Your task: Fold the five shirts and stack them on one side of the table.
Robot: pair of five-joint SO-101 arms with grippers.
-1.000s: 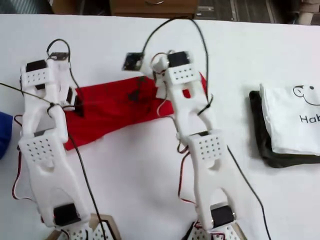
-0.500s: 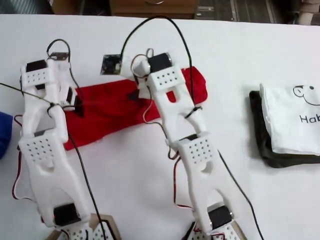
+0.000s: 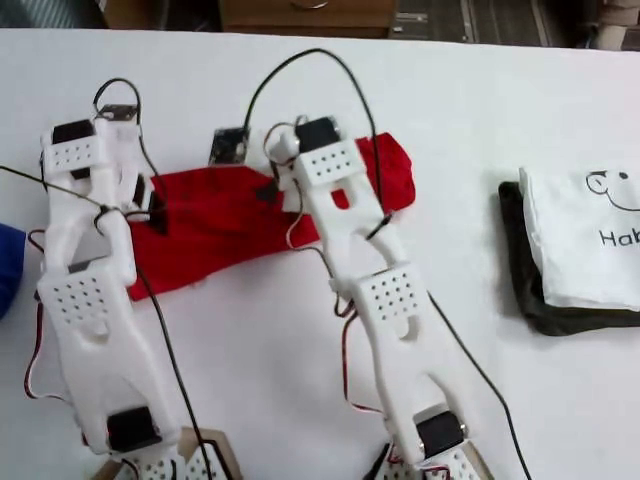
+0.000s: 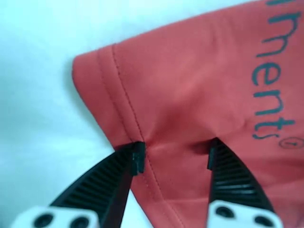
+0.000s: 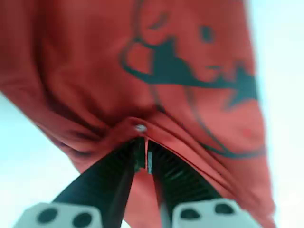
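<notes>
White table, red shirt spread mid-table, dark folded shirt at right edge, blue item at left edge

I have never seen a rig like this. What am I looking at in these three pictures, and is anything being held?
Two white robot arms, left and right, sit side by side at a white table. The high picture looks down on both; the other two come from a camera on each arm's wrist. A red shirt lies stretched under both grippers. The left gripper has its fingers open, tips pressing the shirt near its stitched hem. The right gripper is shut on a bunched fold by the printed drawing. At the right, a folded white shirt rests on a dark one. Something blue shows at the left edge.
</notes>
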